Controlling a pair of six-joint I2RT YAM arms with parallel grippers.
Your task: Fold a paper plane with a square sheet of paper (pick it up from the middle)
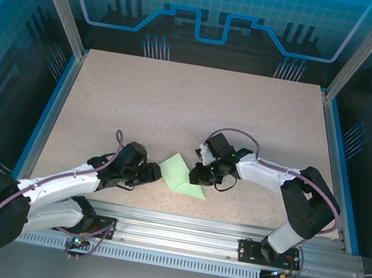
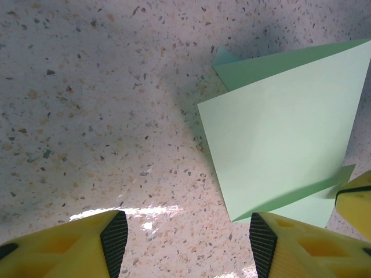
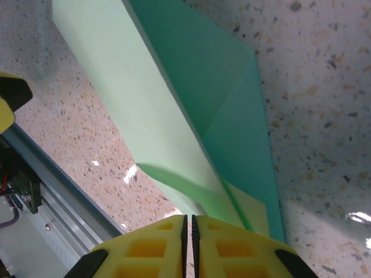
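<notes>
The square sheet of paper (image 1: 181, 175) is pale mint green, folded into an angular shape, and lies near the table's front edge between the two arms. My left gripper (image 1: 154, 173) stands open just left of it. In the left wrist view its fingers (image 2: 188, 237) straddle bare table, with the paper (image 2: 284, 127) ahead and to the right, untouched. My right gripper (image 1: 201, 177) sits at the paper's right corner. Its yellow fingers (image 3: 188, 219) are pressed together, and a curled flap of the paper (image 3: 174, 116) rises to their tips.
The speckled tabletop (image 1: 190, 111) stretches open behind the paper. An aluminium rail (image 1: 179, 223) runs along the near edge, close to the paper (image 3: 52, 191). The right gripper's yellow finger (image 2: 356, 200) shows at the edge of the left wrist view.
</notes>
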